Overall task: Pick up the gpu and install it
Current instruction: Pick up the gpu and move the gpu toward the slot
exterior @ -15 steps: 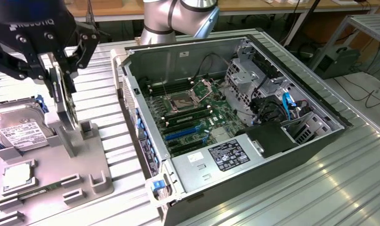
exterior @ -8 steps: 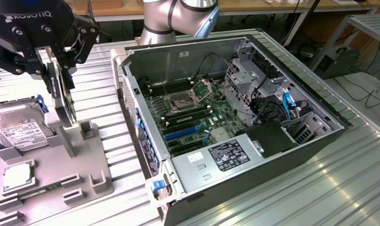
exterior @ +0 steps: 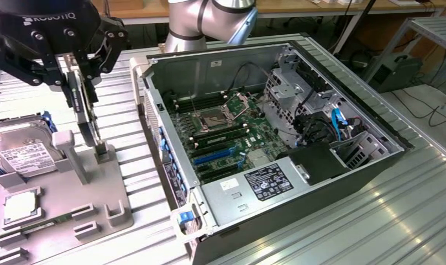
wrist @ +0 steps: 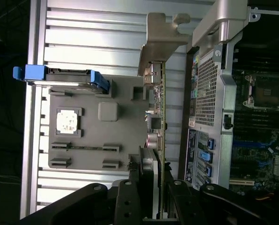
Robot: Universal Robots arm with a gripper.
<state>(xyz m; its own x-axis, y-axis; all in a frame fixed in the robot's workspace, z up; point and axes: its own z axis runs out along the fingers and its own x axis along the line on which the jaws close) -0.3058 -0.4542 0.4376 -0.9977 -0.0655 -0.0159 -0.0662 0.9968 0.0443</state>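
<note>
step: pick-up | claw (exterior: 75,80) clamped on gpu (exterior: 85,118), upright at grey holder (exterior: 75,193) | likely need: straight lift, edge aligned with blue slot (exterior: 211,156)

The gpu (exterior: 85,116) stands upright between the hard drive (exterior: 24,154) and computer case (exterior: 200,69).

Fingers (exterior: 96,72) gripping gpu (exterior: 86,118), open computer case (exterior: 200,69)

On the grey tray (exterior: 75,196) — a hard drive (exterior: 22,153), with a cpu chip (exterior: 20,205) near it.
</note>
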